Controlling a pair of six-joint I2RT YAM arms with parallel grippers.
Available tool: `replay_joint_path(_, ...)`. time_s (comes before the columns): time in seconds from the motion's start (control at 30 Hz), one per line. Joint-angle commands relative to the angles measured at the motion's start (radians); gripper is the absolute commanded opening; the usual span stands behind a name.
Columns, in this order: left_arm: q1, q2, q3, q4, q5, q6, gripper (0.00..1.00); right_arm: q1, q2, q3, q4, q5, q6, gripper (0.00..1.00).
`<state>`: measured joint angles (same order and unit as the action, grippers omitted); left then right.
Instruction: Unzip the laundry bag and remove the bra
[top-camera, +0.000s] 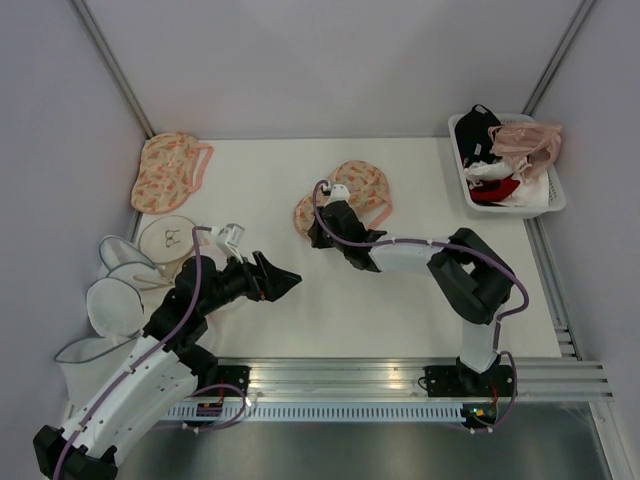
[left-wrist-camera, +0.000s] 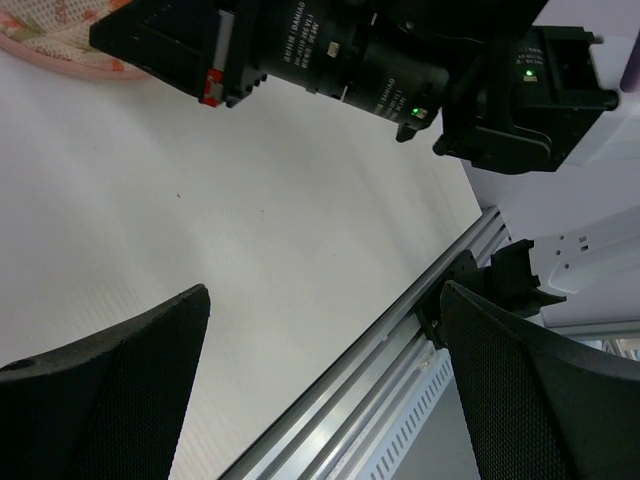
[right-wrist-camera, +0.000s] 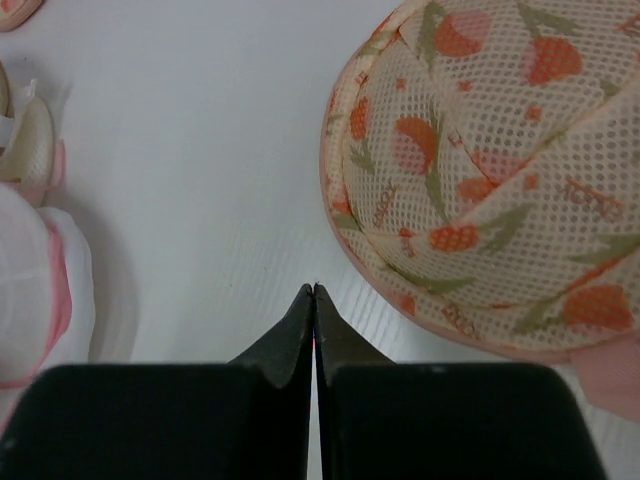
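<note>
The right gripper is seen with its fingertips pressed together above bare table, nothing caught between them. The pink-trimmed rim of the laundry bag lies just beside it on the far side, mid-table. In the top view the bag's near-left part is covered by the right wrist. The left gripper is held spread wide above the near table. A second floral pouch and white mesh bags lie left, and a basket of garments far right.
</note>
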<state>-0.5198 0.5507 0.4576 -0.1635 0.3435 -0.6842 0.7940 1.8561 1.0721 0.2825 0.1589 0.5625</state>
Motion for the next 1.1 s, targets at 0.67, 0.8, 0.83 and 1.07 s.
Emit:
replay_joint_path(0.67,-0.006,0.034,-0.017,0.022,-0.026,-0.031,1.0,-0.001,-0.235,-0.325,-0.025,-0.111,-0.093,0.0)
replay_joint_path(0.8,-0.006,0.034,-0.016,0.028,-0.026,-0.032,1.0,-0.002,-0.19,-0.189,-0.037,-0.091,-0.11,0.0)
replay_joint_path(0.83,-0.006,0.031,-0.016,0.03,-0.026,-0.035,1.0,-0.001,-0.139,-0.151,-0.045,-0.087,-0.111,0.0)
replay_joint_path(1.07,-0.006,-0.018,-0.01,-0.001,-0.031,-0.049,1.0,-0.019,0.098,0.156,-0.025,0.008,-0.049,0.0)
